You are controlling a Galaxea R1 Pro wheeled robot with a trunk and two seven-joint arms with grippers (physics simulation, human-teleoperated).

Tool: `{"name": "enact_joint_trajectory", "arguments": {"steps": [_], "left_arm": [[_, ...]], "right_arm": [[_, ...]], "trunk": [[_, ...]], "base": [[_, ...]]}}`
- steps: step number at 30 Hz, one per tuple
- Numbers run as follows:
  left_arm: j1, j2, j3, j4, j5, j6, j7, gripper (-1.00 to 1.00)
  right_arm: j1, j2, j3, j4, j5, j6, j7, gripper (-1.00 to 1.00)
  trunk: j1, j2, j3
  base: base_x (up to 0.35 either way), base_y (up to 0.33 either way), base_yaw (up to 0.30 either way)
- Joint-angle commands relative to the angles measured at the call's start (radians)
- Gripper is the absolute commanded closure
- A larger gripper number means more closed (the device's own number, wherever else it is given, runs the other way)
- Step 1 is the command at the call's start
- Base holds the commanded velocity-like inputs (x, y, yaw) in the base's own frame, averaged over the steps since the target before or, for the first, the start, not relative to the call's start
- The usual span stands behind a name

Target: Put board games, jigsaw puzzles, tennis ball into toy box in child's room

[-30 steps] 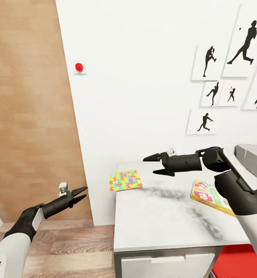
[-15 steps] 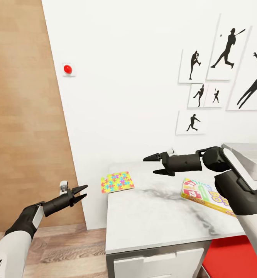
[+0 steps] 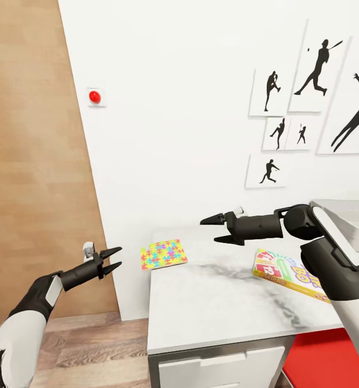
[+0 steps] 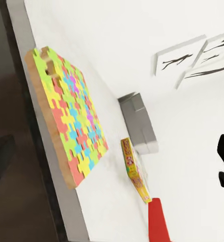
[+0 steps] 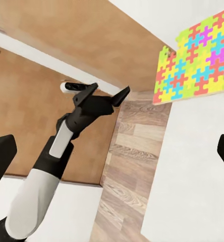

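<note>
Toys on the desk corner

One jigsaw puzzle (image 3: 164,254) lies flat at the table's (image 3: 217,307) far left corner, overhanging the edge a bit; thin board, interlocking pieces in pink, yellow, green, blue and orange, wood-coloured edge. A board game (image 3: 287,272) lies flat further right on the marbled light-grey top, a yellow, green and red box, partly hidden. The light-grey toy box (image 3: 352,221) sits at the far right, cut off.

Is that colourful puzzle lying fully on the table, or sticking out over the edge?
Sticking out. The jigsaw puzzle lies flat at the table corner, one end overhanging the edge; the left wrist view shows this too.
</note>
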Motion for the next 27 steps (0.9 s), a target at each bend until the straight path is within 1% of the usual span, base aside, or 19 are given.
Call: {"name": "enact_joint_trajectory", "arguments": {"steps": [1,5,10,11,13,19,22,27], "left_arm": [[-0.013,0.000,0.005,0.001,0.008,0.016,0.011,-1.00],[-0.033,0.000,0.020,0.002,0.037,0.029,0.055,-1.00],[-0.041,0.002,0.032,0.005,0.075,0.039,0.120,-1.00],[-0.041,0.002,0.036,0.005,0.076,0.039,0.129,-1.00],[-0.041,0.003,0.058,0.006,0.080,0.039,0.161,-1.00],[-0.042,0.005,0.120,0.007,0.083,0.040,0.224,-1.00],[-0.042,0.005,0.136,0.010,0.083,0.041,0.256,-1.00],[-0.042,0.004,0.149,0.023,0.084,0.040,0.301,-1.00]], "right_arm": [[-0.001,-0.001,0.001,-0.001,-0.010,0.000,-0.010,-1.00],[-0.001,0.000,0.001,-0.001,-0.010,0.000,-0.010,-1.00],[-0.001,0.000,-0.001,-0.002,-0.010,0.000,-0.010,-1.00],[-0.001,0.000,-0.001,-0.002,-0.010,0.000,-0.010,-1.00],[-0.001,-0.001,-0.001,-0.002,-0.010,0.000,-0.010,-1.00],[-0.001,-0.001,-0.001,-0.003,-0.010,0.000,-0.010,-1.00],[-0.001,0.000,-0.001,-0.003,-0.010,0.000,-0.010,-1.00],[-0.001,0.000,-0.001,-0.003,-0.010,0.000,-0.010,-1.00]], "trunk": [[0.000,-0.001,-0.001],[0.000,-0.001,0.001],[0.000,-0.001,0.001],[0.000,-0.001,0.001],[0.000,-0.001,0.001],[0.000,-0.001,0.001],[0.000,-0.001,0.001],[0.000,-0.001,0.001]], "base": [[0.000,0.000,-0.044],[0.000,0.000,-0.059],[0.000,0.000,-0.021],[0.000,0.000,-0.006],[0.000,0.000,-0.003],[0.000,0.000,-0.001],[0.000,0.000,0.000],[0.000,0.000,0.000]]}}
